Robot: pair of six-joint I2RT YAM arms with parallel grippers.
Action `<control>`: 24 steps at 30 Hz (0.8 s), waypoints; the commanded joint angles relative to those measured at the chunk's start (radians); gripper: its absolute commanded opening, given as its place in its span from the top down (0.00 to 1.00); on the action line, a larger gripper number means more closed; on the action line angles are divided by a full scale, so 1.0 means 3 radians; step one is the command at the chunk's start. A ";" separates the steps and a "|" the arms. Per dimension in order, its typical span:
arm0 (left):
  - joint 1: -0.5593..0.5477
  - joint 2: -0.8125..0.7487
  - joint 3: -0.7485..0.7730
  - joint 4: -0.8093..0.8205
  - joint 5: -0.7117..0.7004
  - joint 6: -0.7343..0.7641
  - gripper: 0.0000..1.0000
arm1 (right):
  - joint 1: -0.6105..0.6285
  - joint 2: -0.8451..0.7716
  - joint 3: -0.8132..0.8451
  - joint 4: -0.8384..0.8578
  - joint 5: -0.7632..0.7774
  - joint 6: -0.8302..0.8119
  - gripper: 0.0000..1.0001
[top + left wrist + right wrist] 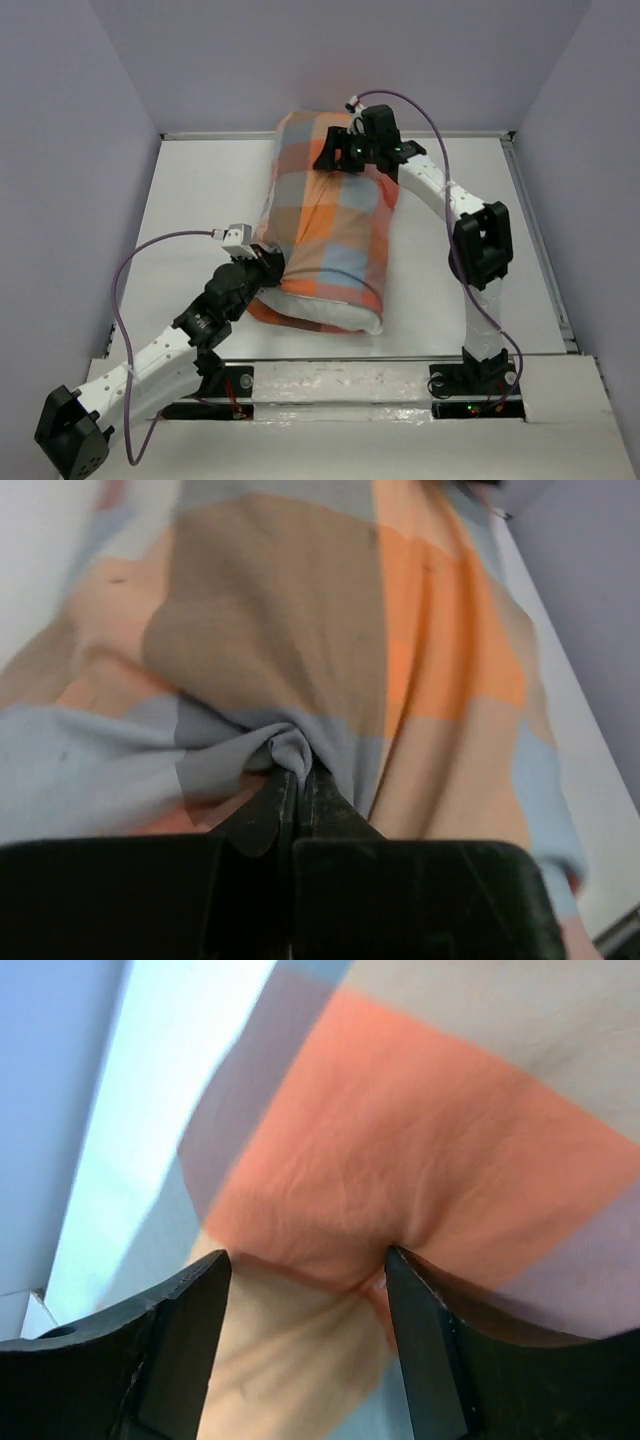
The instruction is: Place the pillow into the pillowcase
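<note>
The checked pillowcase [335,215] lies across the table middle, stuffed with the white pillow [330,315], whose near end pokes out of the opening. My left gripper [268,262] is shut on a pinched fold of the pillowcase [292,742] at its near left edge. My right gripper [343,152] is open at the far end, its jaws spread and pressing down on the orange and cream cloth [400,1160]; one fingertip [400,1265] dents the fabric.
White table [200,190] with a raised rim along the right side [540,240]. Grey-violet walls stand at the back and both sides. The right arm's elbow [483,240] stands to the right of the pillow. Purple cables loop off both arms.
</note>
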 commanded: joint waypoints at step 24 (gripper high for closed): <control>-0.2215 0.1503 0.2211 -0.0902 -0.0956 0.1537 0.23 | 0.0339 -0.4481 -0.3870 -0.0060 0.1303 0.0721 0.93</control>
